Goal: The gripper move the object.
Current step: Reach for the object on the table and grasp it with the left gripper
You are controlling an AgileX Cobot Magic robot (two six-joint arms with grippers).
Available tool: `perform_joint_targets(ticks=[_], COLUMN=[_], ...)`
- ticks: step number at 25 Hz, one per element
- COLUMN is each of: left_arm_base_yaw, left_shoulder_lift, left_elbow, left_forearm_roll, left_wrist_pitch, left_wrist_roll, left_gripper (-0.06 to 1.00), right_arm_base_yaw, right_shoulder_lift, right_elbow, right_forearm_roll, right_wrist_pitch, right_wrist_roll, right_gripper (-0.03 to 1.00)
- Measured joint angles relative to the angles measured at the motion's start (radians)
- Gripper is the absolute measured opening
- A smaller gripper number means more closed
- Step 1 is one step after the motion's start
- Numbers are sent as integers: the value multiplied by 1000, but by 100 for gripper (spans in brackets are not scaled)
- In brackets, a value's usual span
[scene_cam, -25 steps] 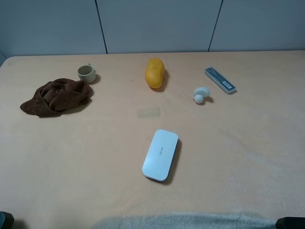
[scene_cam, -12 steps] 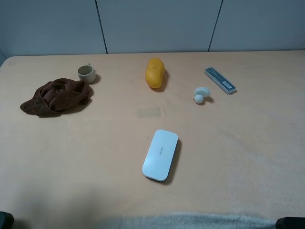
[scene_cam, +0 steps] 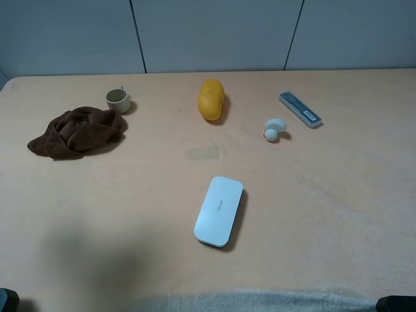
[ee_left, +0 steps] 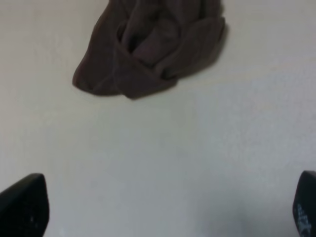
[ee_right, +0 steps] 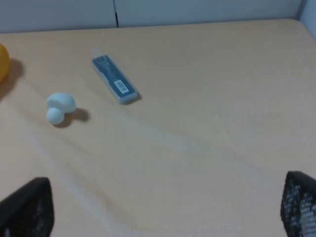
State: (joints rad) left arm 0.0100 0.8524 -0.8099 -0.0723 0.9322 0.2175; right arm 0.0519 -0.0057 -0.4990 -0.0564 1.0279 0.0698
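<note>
The yellow-orange mango-like object (scene_cam: 211,99) lies at the back middle of the table; a sliver of it shows in the right wrist view (ee_right: 2,61). Both grippers are far from it, at the table's near edge. My left gripper (ee_left: 158,210) is open and empty, its dark fingertips (ee_left: 24,205) wide apart over bare table, with the brown cloth ahead. My right gripper (ee_right: 158,210) is open and empty, its fingertips (ee_right: 27,207) wide apart. In the high view only dark bits of the arms show at the bottom corners.
A brown crumpled cloth (scene_cam: 77,132) (ee_left: 148,47) and a small cup (scene_cam: 117,99) are at the back left. A flat white case (scene_cam: 220,210) lies in the middle. A small white earbud-like thing (scene_cam: 275,128) (ee_right: 59,106) and a grey-blue slim box (scene_cam: 300,108) (ee_right: 113,79) are at the back right.
A soft shadow has spread over the table at the lower left of the high view. No object has moved.
</note>
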Motion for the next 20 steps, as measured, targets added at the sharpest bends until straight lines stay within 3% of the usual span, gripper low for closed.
perform_joint_targets(ticks=[8, 20], left_arm_base_yaw=[-109, -272], left_shoulder_lift=[183, 454], left_elbow=[-78, -242], left_forearm_roll=[-4, 3], left_wrist_pitch=[-72, -132], left_wrist_roll=[9, -60], left_gripper=[99, 98], right_arm_base_yaw=[0, 0], right_shoulder_lift=[0, 0], right_elbow=[0, 0], right_forearm_roll=[0, 0], right_wrist_pitch=[0, 0], right_wrist_roll=[0, 0], right_gripper=[69, 69])
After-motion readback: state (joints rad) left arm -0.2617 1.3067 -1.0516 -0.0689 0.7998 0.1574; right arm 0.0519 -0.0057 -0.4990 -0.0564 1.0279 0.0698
